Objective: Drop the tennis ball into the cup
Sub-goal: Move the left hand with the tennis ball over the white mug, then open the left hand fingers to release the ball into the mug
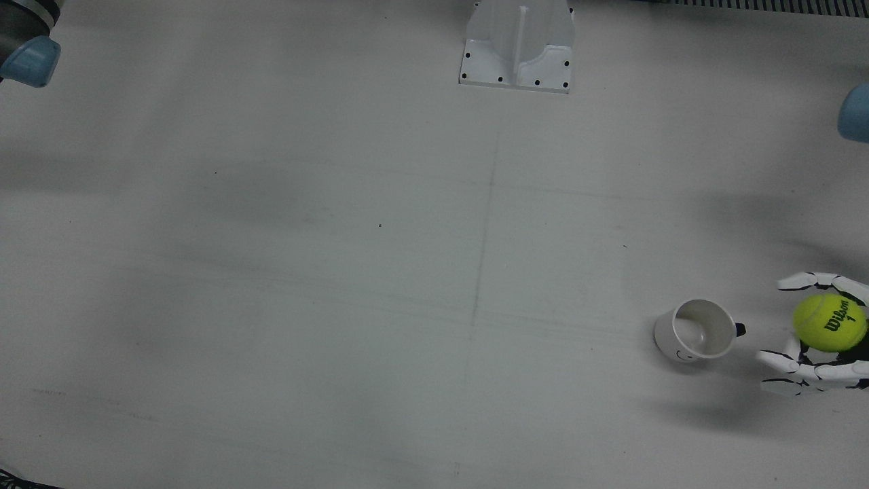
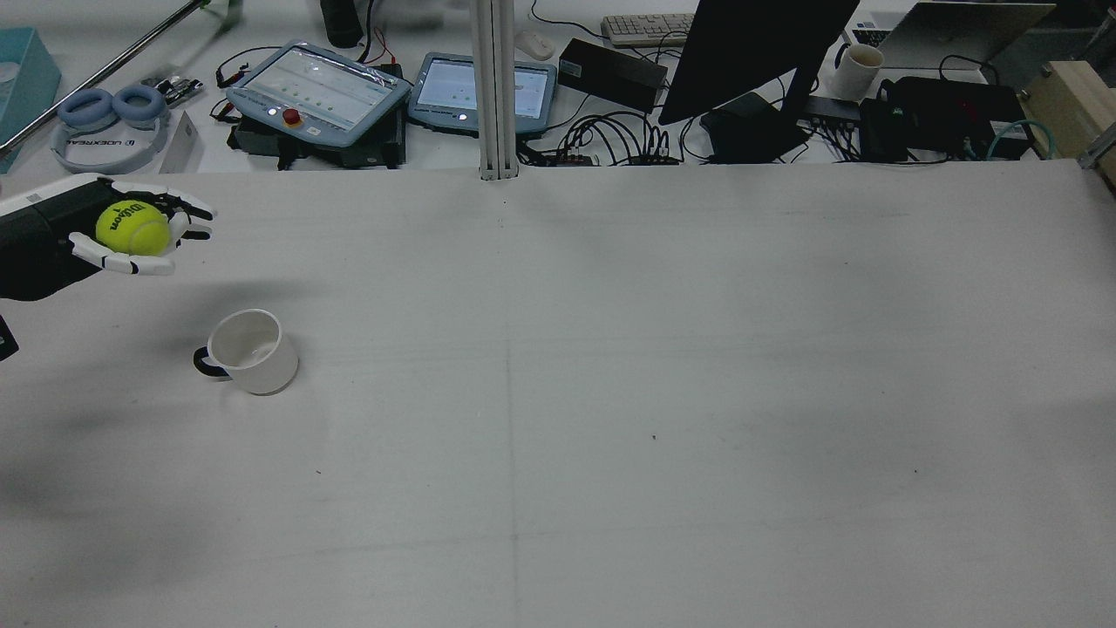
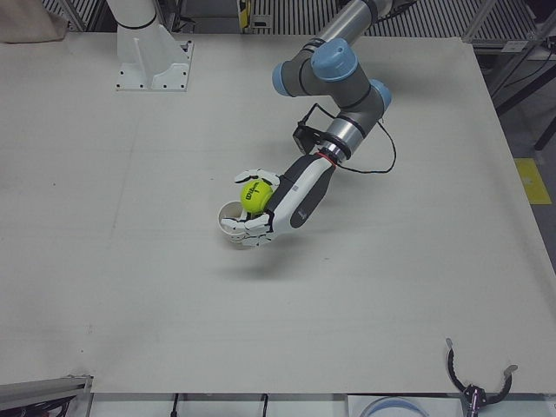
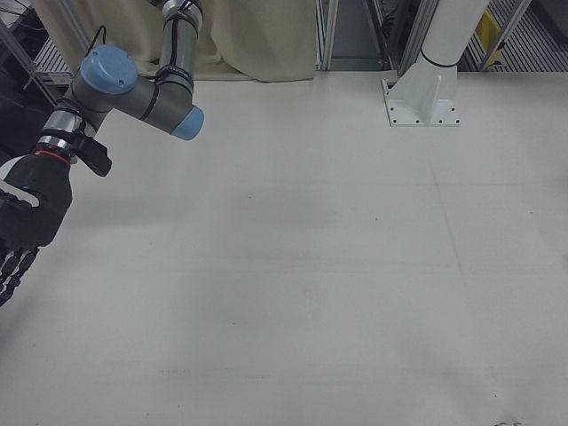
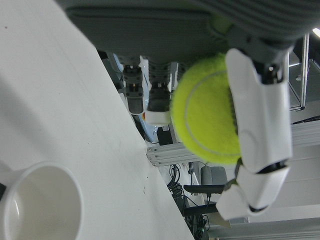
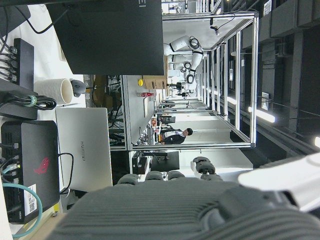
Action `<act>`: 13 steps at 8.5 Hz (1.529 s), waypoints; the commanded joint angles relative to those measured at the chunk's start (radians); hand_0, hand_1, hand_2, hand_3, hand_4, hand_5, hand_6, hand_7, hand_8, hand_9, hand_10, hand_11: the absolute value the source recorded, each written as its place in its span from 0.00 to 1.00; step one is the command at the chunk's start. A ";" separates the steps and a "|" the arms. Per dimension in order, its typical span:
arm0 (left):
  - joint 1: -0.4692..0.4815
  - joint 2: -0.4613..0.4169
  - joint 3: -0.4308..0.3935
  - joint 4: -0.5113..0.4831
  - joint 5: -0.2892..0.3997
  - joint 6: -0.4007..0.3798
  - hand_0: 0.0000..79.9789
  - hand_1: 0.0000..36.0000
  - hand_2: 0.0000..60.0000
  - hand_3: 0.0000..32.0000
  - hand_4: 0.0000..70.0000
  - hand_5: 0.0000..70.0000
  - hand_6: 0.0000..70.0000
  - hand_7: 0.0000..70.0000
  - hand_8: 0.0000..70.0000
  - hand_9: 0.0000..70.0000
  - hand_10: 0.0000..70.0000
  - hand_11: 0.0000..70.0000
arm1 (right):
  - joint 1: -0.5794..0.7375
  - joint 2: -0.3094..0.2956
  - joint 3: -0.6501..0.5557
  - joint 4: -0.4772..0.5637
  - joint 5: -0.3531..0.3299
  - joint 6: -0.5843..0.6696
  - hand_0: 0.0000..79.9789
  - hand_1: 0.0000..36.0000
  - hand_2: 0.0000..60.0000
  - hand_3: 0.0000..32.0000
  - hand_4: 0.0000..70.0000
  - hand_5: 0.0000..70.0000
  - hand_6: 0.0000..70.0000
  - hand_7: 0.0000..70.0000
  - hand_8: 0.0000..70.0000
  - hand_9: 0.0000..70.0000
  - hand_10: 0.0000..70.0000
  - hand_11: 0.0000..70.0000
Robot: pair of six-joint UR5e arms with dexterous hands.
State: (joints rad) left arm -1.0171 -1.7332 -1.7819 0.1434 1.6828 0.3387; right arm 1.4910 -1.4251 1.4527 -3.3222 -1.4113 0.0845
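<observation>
My left hand (image 2: 131,234) is shut on a yellow-green Wilson tennis ball (image 2: 132,228) and holds it with the palm facing sideways above the table. A white cup (image 2: 248,351) with a dark handle stands upright and empty on the table. In the front view the ball (image 1: 829,322) is to the right of the cup (image 1: 699,331), beside it rather than over it, with the hand (image 1: 811,363) curled round it. The left hand view shows the ball (image 5: 210,120) off to one side of the cup. My right hand (image 4: 22,235) hangs open and empty at the left edge of the right-front view.
A white pedestal base (image 1: 517,47) is bolted at the robot's side of the table. Beyond the table's far edge, a desk holds teach pendants (image 2: 318,87), a monitor (image 2: 750,52), cables and headphones (image 2: 109,122).
</observation>
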 commanded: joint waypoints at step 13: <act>0.104 -0.040 -0.024 0.018 -0.052 0.003 0.71 0.87 0.32 0.00 0.00 0.06 0.01 0.26 0.00 0.03 0.00 0.00 | 0.000 0.000 0.002 0.000 0.000 0.000 0.00 0.00 0.00 0.00 0.00 0.00 0.00 0.00 0.00 0.00 0.00 0.00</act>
State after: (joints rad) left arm -0.9126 -1.7735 -1.8054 0.1617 1.6300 0.3420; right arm 1.4910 -1.4251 1.4542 -3.3225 -1.4112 0.0844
